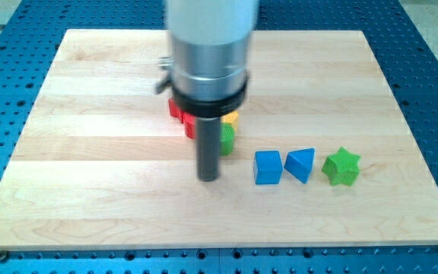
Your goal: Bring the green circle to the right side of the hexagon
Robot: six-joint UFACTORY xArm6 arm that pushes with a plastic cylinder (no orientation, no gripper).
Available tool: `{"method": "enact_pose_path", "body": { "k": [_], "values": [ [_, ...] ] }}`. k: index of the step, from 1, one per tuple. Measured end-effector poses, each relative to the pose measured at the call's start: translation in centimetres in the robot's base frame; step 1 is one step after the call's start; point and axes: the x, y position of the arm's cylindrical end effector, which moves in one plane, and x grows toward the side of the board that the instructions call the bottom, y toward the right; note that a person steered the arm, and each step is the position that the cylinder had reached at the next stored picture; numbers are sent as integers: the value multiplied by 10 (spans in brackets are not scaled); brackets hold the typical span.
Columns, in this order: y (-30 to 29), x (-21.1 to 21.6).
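Observation:
My tip [208, 179] rests on the board just below and left of the green circle [227, 139], which is partly hidden behind the rod. Red blocks [181, 114] peek out at the rod's left, and a yellow block [231, 118] shows just above the green circle; their shapes are mostly hidden by the arm. I cannot tell which one is the hexagon.
A blue cube-like block [268, 167], a blue triangular block [301, 164] and a green star [341, 167] stand in a row at the view's right of my tip. The wooden board [90, 190] lies on a blue perforated table [6, 46].

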Motion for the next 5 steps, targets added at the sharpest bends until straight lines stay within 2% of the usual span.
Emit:
{"method": "enact_pose_path", "body": {
  "k": [1, 2, 3, 4, 5],
  "values": [
    [17, -14],
    [64, -21],
    [70, -11],
    [15, 15],
    [4, 3]
  ]
}}
